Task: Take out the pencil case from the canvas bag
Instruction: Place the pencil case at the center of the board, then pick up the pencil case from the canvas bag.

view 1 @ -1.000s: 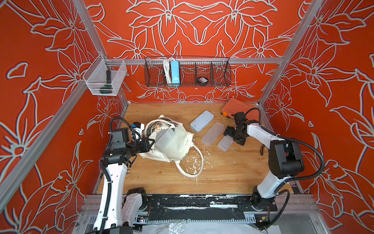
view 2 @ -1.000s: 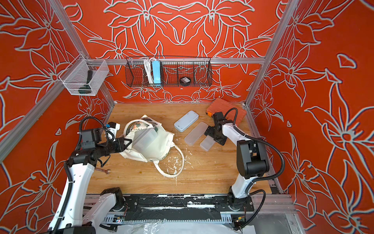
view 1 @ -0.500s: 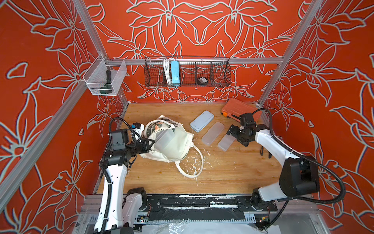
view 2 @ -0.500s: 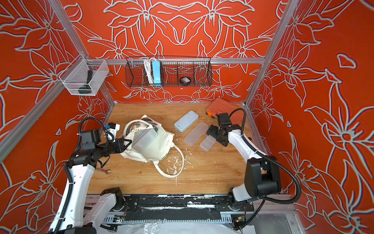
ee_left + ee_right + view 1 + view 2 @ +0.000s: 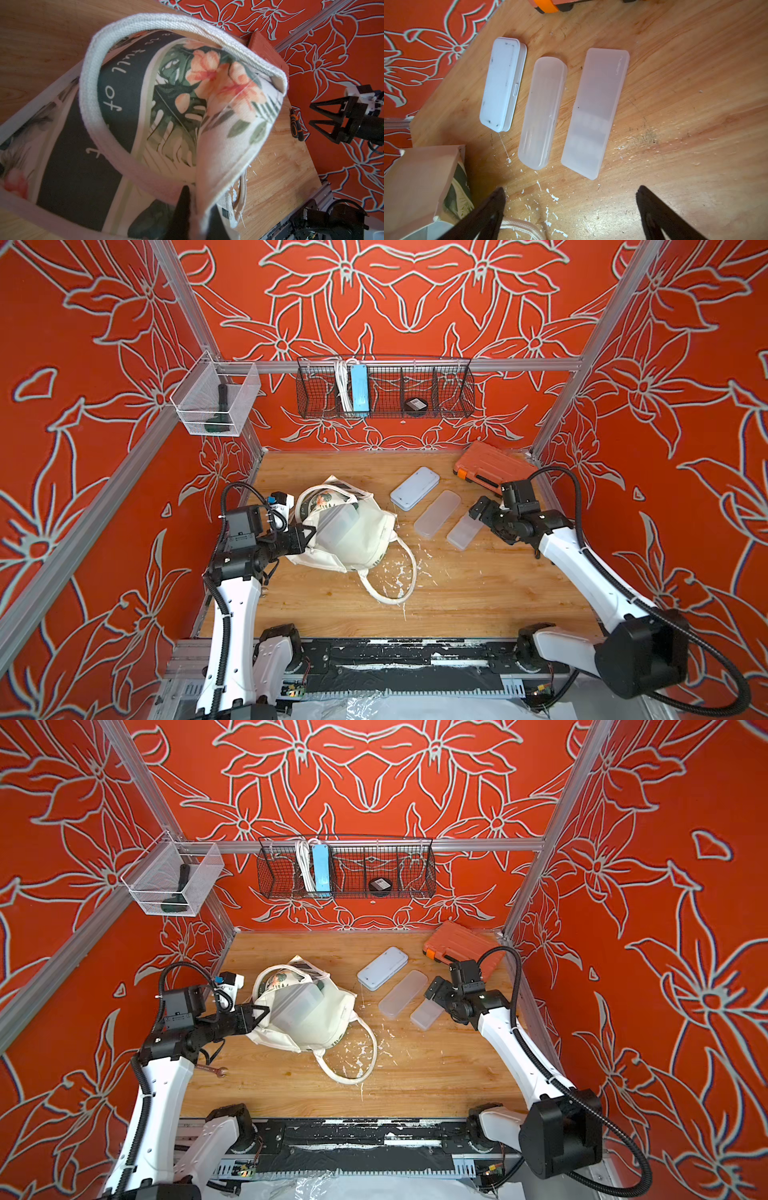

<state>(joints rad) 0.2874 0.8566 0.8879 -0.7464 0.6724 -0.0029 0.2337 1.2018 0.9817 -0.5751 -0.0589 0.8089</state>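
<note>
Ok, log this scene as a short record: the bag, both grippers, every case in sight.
canvas bag: slumped on the wooden table, one handle looped toward the front
left gripper: shut on the bag's rim
right gripper: open, empty, above the table by the loose cases
translucent pencil case: partly sticking out of the bag's opening
cases on the table: white case, rounded frosted case, flat frosted case, side by side
orange case: back right corner
</note>
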